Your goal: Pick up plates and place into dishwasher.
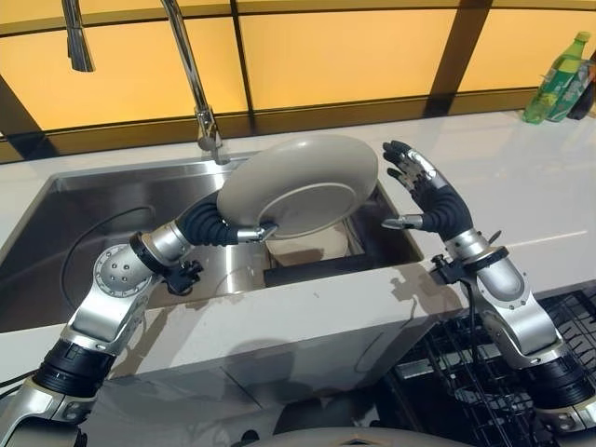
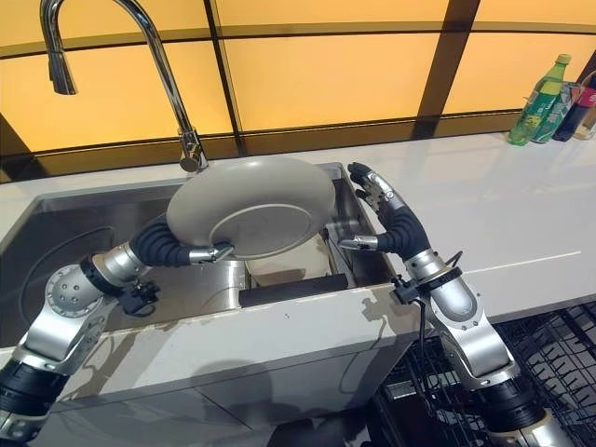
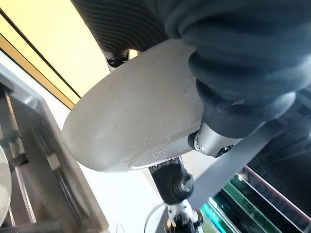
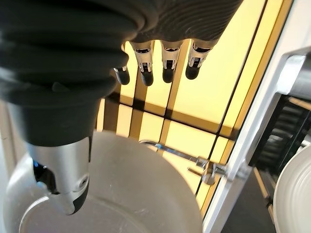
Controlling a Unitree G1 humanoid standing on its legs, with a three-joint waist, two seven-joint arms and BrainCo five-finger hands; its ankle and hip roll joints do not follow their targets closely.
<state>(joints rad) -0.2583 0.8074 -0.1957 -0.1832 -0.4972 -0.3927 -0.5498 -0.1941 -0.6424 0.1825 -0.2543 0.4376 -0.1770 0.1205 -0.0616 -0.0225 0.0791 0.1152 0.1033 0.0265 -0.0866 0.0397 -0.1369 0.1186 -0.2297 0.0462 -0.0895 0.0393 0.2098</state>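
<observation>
Left eye view: dishwasher rack (image 1: 484, 372) below the counter's (image 1: 521, 200) front edge, right corner. Left hand (image 1: 244, 232) clamped on the plate (image 1: 303, 182), held tilted above the sink (image 1: 84, 233). Right hand (image 1: 421, 191) just beside the plate's rim, fingers spread, apart from it. Tap (image 1: 197, 88) at the sink's back edge; bottles (image 1: 559, 79) at the counter's far right corner.

The plate (image 1: 303, 184) looks like matt, speckled ceramic; the sink (image 1: 84, 223) is brushed steel, the tap (image 1: 191, 74) polished metal, the counter (image 1: 549, 186) smooth and pale.
</observation>
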